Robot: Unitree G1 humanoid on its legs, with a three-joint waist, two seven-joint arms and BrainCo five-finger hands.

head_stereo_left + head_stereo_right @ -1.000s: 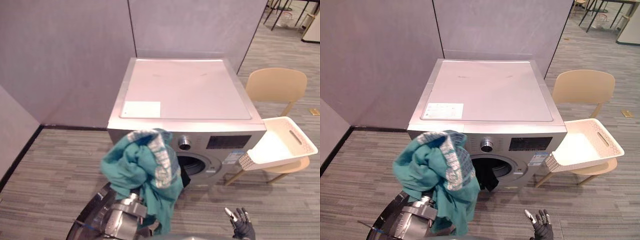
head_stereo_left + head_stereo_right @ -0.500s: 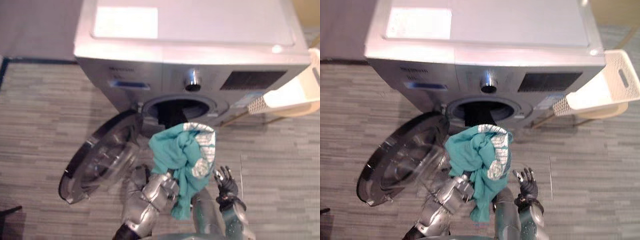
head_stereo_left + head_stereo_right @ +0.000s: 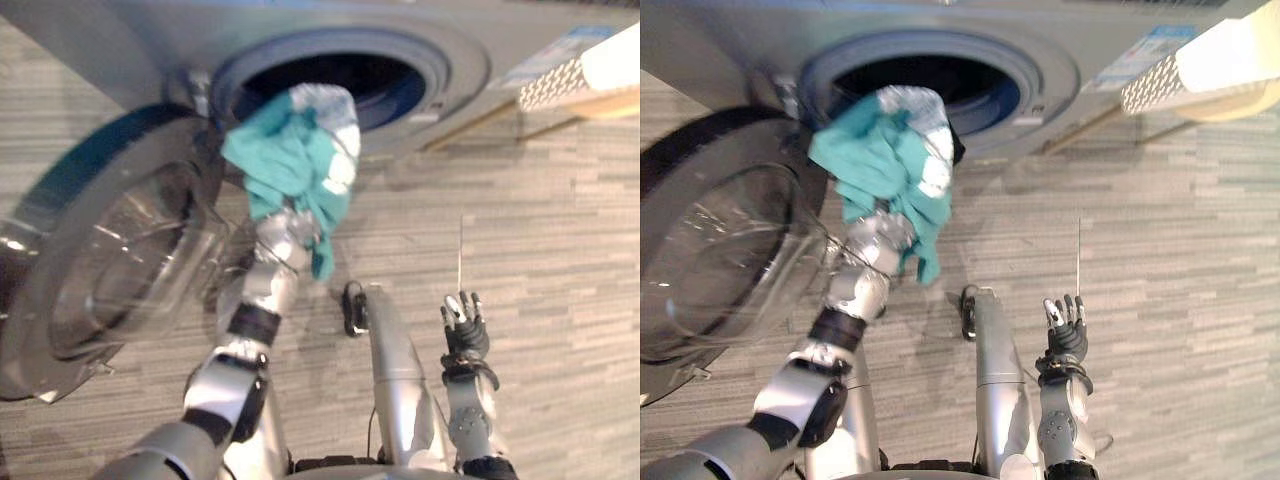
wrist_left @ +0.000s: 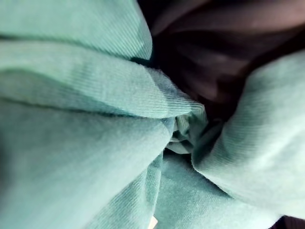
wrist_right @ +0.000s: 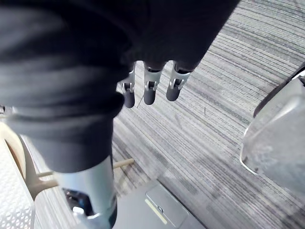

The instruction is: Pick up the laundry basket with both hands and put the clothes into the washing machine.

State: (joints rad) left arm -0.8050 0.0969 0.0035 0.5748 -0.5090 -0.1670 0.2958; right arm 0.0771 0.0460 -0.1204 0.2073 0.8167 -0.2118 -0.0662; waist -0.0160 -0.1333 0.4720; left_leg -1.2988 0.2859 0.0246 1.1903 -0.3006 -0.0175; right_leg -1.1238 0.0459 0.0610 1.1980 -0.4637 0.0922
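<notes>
A bunched teal garment (image 3: 290,155) with a pale patterned patch sits on top of my left hand (image 3: 288,232), right at the lower left rim of the washing machine's round drum opening (image 3: 440,50). The left wrist view has teal folds (image 4: 86,143) close up, with dark cloth (image 4: 228,47) beyond them. My right hand (image 3: 464,325) is low over the floor, apart from everything, its fingers (image 5: 148,90) straight and holding nothing. The white laundry basket (image 3: 600,70) rests at the upper right, beside the machine.
The machine's glass door (image 3: 100,260) hangs open at the left, close by my left arm. The basket lies on a chair with pale wooden legs (image 3: 1090,125). Grey plank flooring (image 3: 560,230) spreads to the right of the machine.
The camera has tipped down and come closer to the machine's front. My left hand has carried the teal garment down from in front of the door to the drum's mouth. The right hand stays low.
</notes>
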